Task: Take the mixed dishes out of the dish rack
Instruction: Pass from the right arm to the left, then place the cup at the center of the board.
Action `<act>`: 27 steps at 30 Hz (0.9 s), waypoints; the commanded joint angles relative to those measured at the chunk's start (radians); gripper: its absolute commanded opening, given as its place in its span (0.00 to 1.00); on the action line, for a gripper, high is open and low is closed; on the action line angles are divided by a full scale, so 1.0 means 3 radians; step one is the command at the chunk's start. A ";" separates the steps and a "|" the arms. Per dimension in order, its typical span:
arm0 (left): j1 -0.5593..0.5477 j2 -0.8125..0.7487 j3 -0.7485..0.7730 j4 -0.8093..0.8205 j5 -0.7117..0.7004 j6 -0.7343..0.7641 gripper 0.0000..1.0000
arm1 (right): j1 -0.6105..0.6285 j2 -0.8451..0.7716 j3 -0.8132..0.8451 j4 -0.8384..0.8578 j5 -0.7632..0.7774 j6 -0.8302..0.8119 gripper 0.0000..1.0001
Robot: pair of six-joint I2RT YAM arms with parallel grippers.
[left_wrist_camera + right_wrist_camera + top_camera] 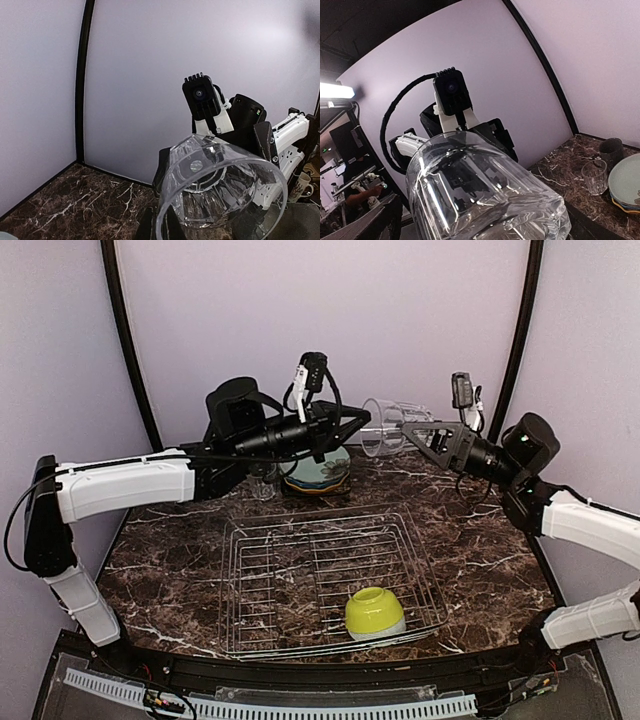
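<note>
While the clear glass (388, 426) hangs in the air above the back of the table (480, 540), both arms meet at it. It lies on its side, mouth toward the left arm and base toward the right arm.

Hand states:
- Left gripper (354, 426): fingers pressed together at the mouth end. Judged from the left wrist view, they pinch the wall at the rim.
- Right gripper (412, 430): fingers stand wide on either side of the base. Whether they press it cannot be told.

Progress, as judged from the layout:
1. Plates (318, 472) are stacked on the table behind the rack (300, 570). Unloaded.
2. A second glass (594, 176) and the dark mug (611, 149) stand on the table just beside the stack. Unloaded.
3. The glass in the air is out of the rack but not yet set down.
4. The lime-green bowl (375, 612) sits upside down in the near right part of the rack. Not yet unloaded; it is the only dish seen inside the wire grid.

Work left: set down the glass, then lift out the bowl. The task appears mostly complete.
</note>
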 commanded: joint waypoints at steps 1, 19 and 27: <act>0.0207 -0.0234 0.0088 -0.0404 -0.0265 -0.0408 0.01 | -0.0010 -0.0131 0.0090 -0.0677 0.0302 -0.0484 0.99; 0.1346 -0.0819 -0.0277 -0.2184 -0.1968 -0.0947 0.01 | -0.0022 -0.0153 0.0240 -0.1919 0.0794 -0.1423 0.99; 0.1869 -0.0650 -0.0195 -0.2950 -0.2062 -0.1542 0.01 | -0.0022 -0.0136 0.0245 -0.1957 0.0793 -0.1469 0.99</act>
